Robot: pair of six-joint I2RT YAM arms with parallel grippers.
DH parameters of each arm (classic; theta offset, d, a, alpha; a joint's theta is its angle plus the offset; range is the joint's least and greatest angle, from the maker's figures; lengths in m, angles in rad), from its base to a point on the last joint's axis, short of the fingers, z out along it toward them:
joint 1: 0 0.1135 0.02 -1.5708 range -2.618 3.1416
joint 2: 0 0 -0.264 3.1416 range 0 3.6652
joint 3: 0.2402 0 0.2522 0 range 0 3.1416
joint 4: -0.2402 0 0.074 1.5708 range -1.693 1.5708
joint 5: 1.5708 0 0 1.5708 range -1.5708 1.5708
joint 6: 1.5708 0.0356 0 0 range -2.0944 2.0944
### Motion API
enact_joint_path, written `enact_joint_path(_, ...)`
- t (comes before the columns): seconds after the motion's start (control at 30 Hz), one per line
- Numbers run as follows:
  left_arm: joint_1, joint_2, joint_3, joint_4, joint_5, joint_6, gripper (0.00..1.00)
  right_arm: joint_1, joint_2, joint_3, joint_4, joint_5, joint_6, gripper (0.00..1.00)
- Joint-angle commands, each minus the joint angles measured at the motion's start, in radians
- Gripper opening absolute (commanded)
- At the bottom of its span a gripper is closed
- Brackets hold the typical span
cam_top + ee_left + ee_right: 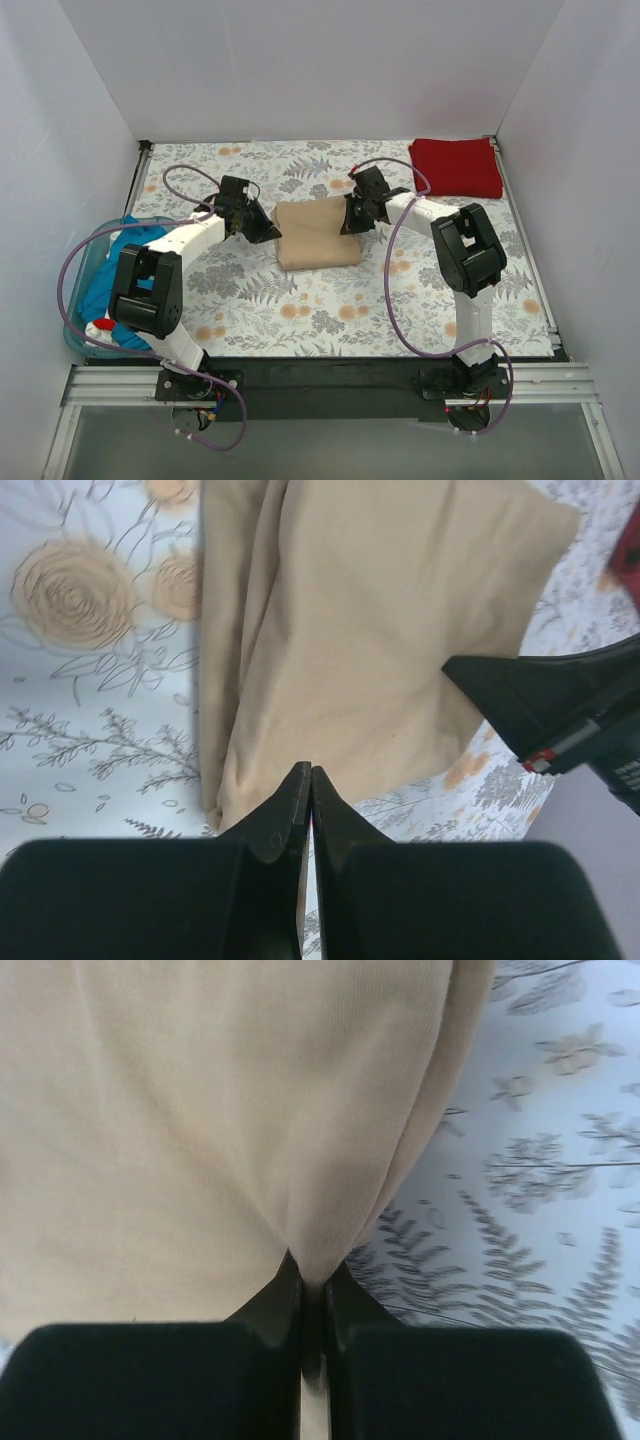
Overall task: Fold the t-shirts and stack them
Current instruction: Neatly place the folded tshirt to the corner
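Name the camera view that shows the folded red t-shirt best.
Top external: the whole red t-shirt lies folded at the far right corner of the tablecloth. Left wrist catches only a red sliver at its right edge; right wrist shows none of it.

The tan t-shirt (pixel 318 236) is soft, matt, finely knit cloth, the floral tablecloth (pixel 300 300) smooth and matt, the right claw (pixel 313 1285) matt black, probably plastic.

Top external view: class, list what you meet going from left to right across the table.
From the left: light blue tub → left gripper → tan t-shirt → right gripper → dark red t-shirt.
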Motion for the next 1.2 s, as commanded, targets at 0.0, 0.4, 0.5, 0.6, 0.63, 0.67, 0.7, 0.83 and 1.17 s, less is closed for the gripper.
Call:
enact_joint_path(0.0,-0.004,-0.044,0.092,-0.078,0.024,0.048,0.0,-0.02,0.009,0.071,-0.137,0.246,-0.126,0.01)
enact_joint_path(0.4,0.007,-0.033,0.196,-0.163,0.033,0.119,0.0,-0.123,0.128,0.404,-0.266,0.507,-0.402,0.01)
enact_joint_path(0.5,0.008,-0.012,0.241,-0.188,0.038,0.134,0.0,-0.147,0.185,0.524,-0.266,0.593,-0.519,0.01)
enact_joint_path(0.6,0.014,0.007,0.276,-0.209,0.044,0.143,0.0,-0.166,0.249,0.657,-0.271,0.671,-0.623,0.01)
enact_joint_path(0.63,0.018,0.023,0.285,-0.213,0.047,0.151,0.0,-0.17,0.275,0.686,-0.271,0.681,-0.648,0.01)
enact_joint_path(0.67,0.019,0.031,0.305,-0.22,0.05,0.151,0.0,-0.18,0.286,0.711,-0.271,0.684,-0.69,0.01)
enact_joint_path(0.7,0.022,0.042,0.313,-0.223,0.053,0.153,0.0,-0.186,0.295,0.761,-0.268,0.69,-0.706,0.01)
enact_joint_path(0.83,0.027,0.092,0.368,-0.24,0.07,0.159,0.0,-0.216,0.328,0.841,-0.258,0.687,-0.778,0.01)
enact_joint_path(1.17,0.036,0.185,0.443,-0.274,0.107,0.177,0.0,-0.284,0.331,0.911,-0.179,0.675,-0.886,0.01)
